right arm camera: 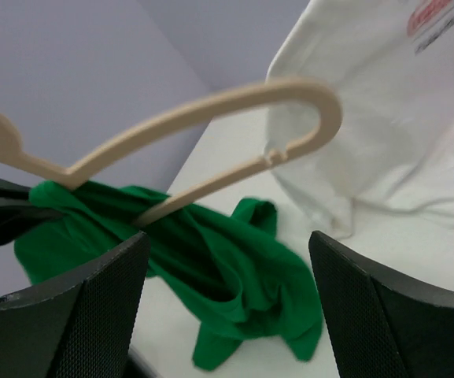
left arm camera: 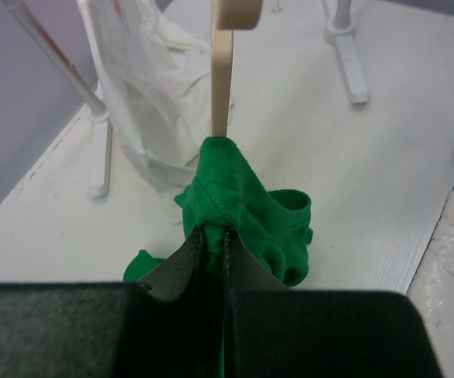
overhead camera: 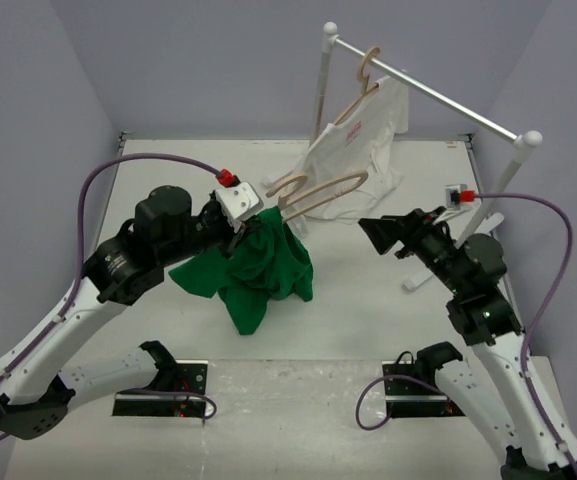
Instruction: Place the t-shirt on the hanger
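Observation:
The green t-shirt [overhead camera: 258,268] hangs crumpled from my left gripper [overhead camera: 251,222], with its lower part on the table. In the left wrist view the jaws of the gripper [left arm camera: 215,233] are pinched shut on a stitched edge of the t-shirt [left arm camera: 238,205]. The pale wooden hanger [overhead camera: 318,190] sticks out of the fabric toward the right, and one arm [left arm camera: 221,79] runs into the shirt; its end there is hidden. My right gripper [overhead camera: 383,232] is open and empty, just right of the shirt, facing the hanger [right arm camera: 211,106] and the t-shirt [right arm camera: 234,268].
A white clothes rack [overhead camera: 438,95] stands at the back right, with a white garment [overhead camera: 363,130] on a second wooden hanger. The garment's hem lies on the table behind the free hanger. A rack foot [overhead camera: 413,280] sits beside my right arm.

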{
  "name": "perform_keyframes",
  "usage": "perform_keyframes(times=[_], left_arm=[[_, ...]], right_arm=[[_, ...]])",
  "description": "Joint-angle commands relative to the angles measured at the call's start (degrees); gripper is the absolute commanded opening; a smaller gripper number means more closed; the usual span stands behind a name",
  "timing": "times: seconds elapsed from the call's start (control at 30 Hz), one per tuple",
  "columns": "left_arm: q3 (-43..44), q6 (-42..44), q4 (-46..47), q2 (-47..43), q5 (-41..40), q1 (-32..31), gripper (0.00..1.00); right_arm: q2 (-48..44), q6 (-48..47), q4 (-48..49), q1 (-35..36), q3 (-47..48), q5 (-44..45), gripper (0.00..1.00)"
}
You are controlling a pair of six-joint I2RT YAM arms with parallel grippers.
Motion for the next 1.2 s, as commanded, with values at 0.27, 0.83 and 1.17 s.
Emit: perform_keyframes(times=[0.27,0.83,1.17], left_arm=[[-3.68,-11.7,15.58,-3.04,11.14,0.04,0.0],[-1.97,-13.35,13.42,-4.67,8.82,0.04,0.0],[-0.88,-11.43,7.26,-4.97,7.93,0.04,0.0]], right_arm=[[19.35,14.96,19.49,21.18,-9.33,5.58,0.68],[20.64,10.33,10.54,16.04,-13.33,16.7,0.0],[22.53,-3.26,-13.46,-7.8,14.83,10.51,0.0]])
